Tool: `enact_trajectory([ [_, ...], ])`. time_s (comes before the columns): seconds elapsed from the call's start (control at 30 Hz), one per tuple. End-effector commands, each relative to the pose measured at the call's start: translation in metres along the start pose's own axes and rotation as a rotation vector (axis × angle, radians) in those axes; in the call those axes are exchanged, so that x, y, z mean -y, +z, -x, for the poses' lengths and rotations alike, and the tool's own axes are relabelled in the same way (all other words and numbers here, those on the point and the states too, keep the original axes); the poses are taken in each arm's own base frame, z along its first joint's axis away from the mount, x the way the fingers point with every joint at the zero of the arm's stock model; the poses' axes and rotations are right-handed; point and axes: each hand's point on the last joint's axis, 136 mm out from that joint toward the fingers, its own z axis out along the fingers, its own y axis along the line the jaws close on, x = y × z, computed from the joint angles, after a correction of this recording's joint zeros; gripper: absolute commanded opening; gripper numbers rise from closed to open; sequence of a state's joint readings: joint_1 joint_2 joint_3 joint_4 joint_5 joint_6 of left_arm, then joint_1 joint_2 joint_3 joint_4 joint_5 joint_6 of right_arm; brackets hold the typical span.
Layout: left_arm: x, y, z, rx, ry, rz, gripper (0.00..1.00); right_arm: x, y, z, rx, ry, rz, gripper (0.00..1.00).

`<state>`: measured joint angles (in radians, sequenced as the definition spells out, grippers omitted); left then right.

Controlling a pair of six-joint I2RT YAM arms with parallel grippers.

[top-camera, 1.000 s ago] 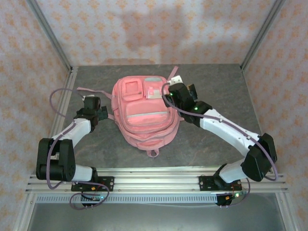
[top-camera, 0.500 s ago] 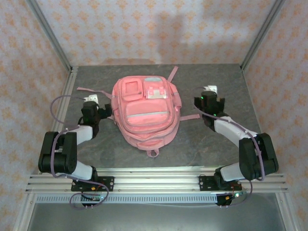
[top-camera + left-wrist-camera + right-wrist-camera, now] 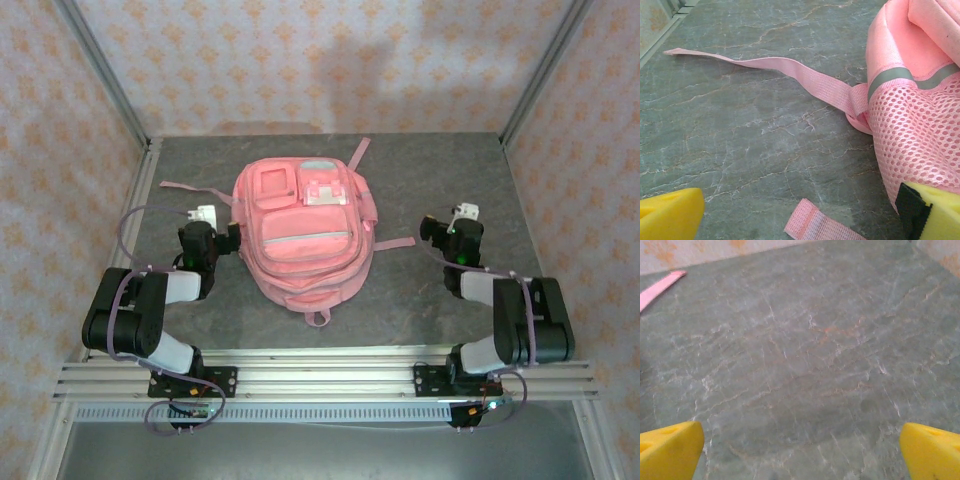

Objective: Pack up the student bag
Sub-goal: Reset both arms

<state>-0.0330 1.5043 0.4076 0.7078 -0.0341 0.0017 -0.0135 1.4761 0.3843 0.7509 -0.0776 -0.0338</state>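
Observation:
The pink student bag (image 3: 305, 230) lies flat in the middle of the table, front pockets up. Its mesh side pocket (image 3: 920, 125) shows close up in the left wrist view, with a long strap (image 3: 790, 70) trailing left over the table. My left gripper (image 3: 208, 232) rests low beside the bag's left side, open (image 3: 800, 220), with a loose strap end lying between its yellow fingers and its right finger next to the mesh. My right gripper (image 3: 452, 230) sits well right of the bag, open (image 3: 800, 455) over bare table.
The grey stone table (image 3: 450, 170) is walled by a metal frame and patterned panels on three sides. Pink straps spread out from the bag, one tip (image 3: 657, 287) reaching the right wrist view's left edge. Both arms are folded back near their bases.
The right arm has drawn back from the bag's top right corner to the table's right side. The left arm has shifted slightly toward the bag. Both grippers stayed open; the bag has not moved.

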Motion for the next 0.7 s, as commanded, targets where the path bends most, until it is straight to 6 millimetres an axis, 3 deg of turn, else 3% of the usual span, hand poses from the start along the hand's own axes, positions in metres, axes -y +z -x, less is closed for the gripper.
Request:
enact_trajectory([
  [0.0,-0.0005,0.0006,0.02,0.06,0.008,0.017,1.0,0.0085,0.0059,0.0097,0.04,0.046,-0.013,0.99],
  [0.67,-0.0005,0.0006,0.0197,0.058,0.009,0.018,1.0,0.0008,0.0082,0.0081,0.032,-0.007,-0.032,0.99],
])
